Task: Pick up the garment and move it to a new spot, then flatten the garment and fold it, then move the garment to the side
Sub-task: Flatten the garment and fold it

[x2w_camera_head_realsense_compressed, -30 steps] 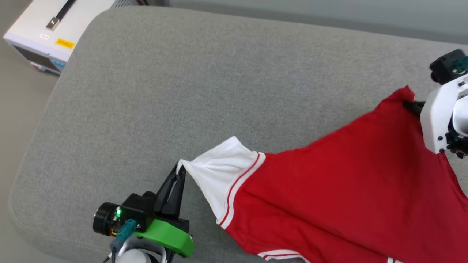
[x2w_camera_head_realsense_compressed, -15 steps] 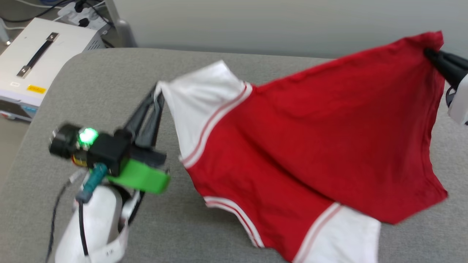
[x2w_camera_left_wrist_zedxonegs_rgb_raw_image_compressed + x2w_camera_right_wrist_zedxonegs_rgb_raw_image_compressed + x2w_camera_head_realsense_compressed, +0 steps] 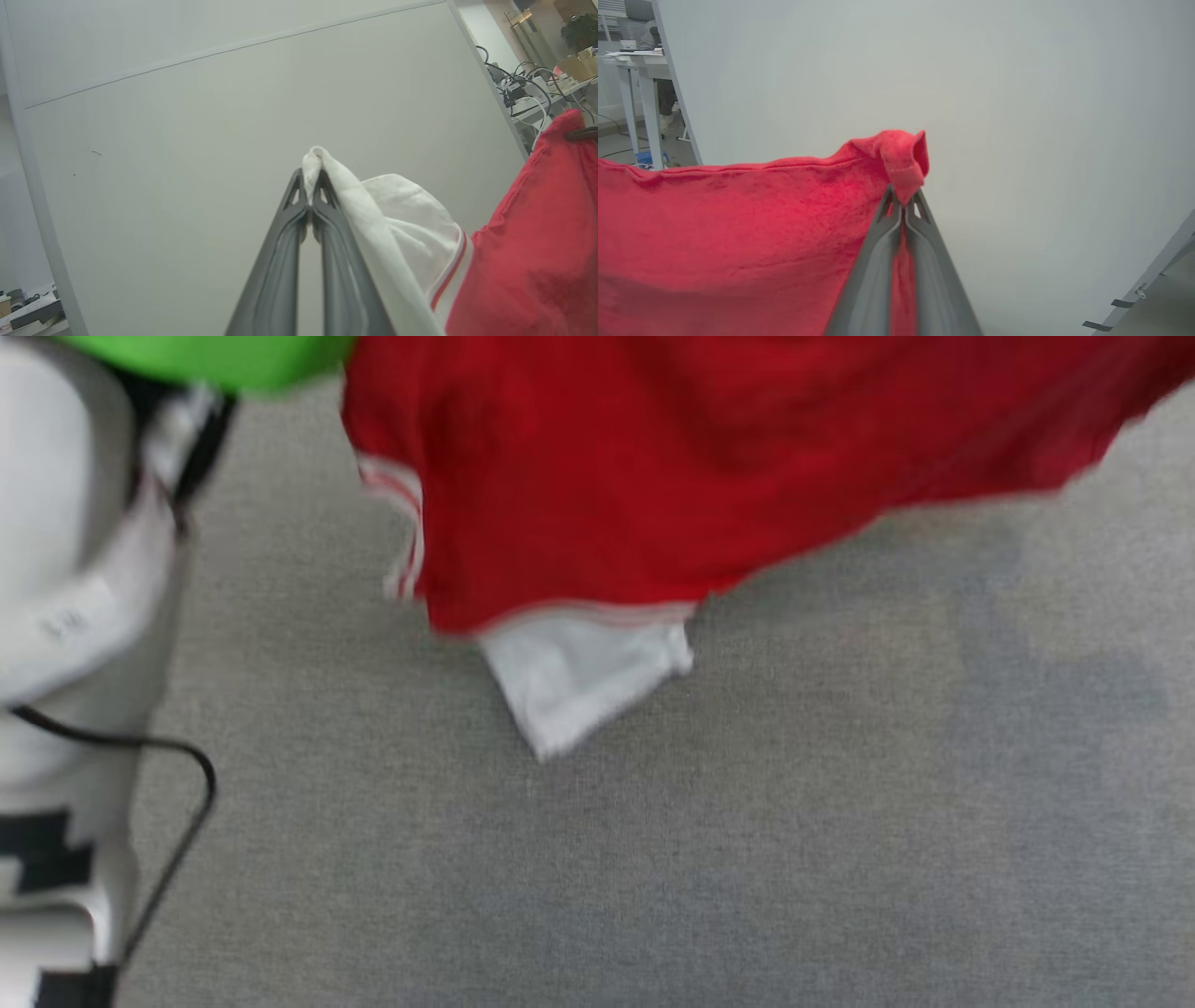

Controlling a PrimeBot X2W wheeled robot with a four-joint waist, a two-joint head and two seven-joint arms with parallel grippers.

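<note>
The red white-sleeved jersey shirt hung aloft, left gripper clamped on a sleeve tip, right gripper on a red corner. Relocation step, seemingly; next called for spreading it flat on the grey upholstery.

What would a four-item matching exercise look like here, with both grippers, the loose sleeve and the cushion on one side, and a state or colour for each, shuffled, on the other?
Column one:
1. left gripper
2. right gripper
3. loose sleeve
4. cushion

Column two:
A. grey, below the garment
B. shut on a red corner
C. white, dangling ungripped
D. shut on a white sleeve edge

Pairs: 1-D, 2-B, 3-C, 4-A
</note>
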